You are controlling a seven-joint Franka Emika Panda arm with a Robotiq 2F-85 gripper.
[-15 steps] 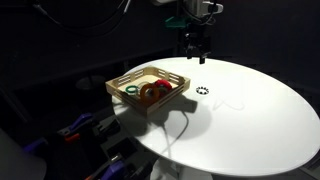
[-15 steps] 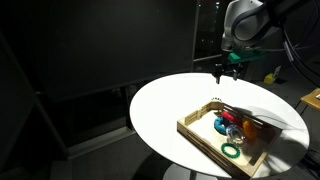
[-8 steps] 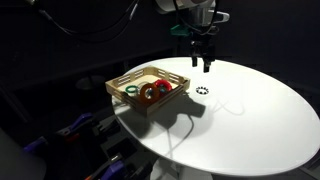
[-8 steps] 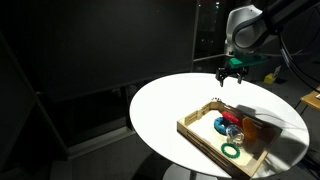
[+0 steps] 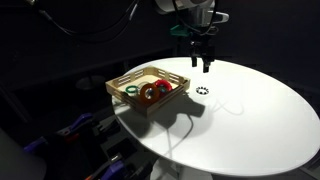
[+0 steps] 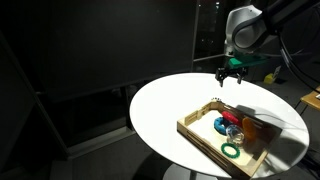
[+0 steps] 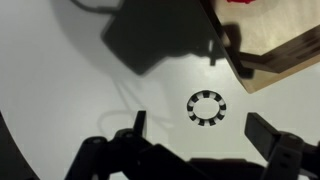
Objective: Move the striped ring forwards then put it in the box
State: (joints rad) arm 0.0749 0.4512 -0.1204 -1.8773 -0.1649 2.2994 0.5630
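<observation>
The striped ring (image 5: 202,92) is small, black and white, and lies flat on the round white table just beside the box (image 5: 147,88). It also shows in another exterior view (image 6: 216,100) and in the wrist view (image 7: 206,109). The box is a shallow light-wood tray; in an exterior view (image 6: 232,134) it holds an orange ring, a green ring and other coloured pieces. My gripper (image 5: 202,66) hangs in the air above the ring, open and empty, also seen in another exterior view (image 6: 231,77). In the wrist view its fingers (image 7: 200,135) spread to either side of the ring.
The round white table (image 5: 250,120) stands in a dark room, its edge close in front of the box. A corner of the box (image 7: 270,50) fills the upper right of the wrist view. Cluttered items lie below the table's edge (image 5: 90,125).
Between 1.0 s and 0.5 s ago my gripper came down a little toward the ring. Since then nothing has visibly moved.
</observation>
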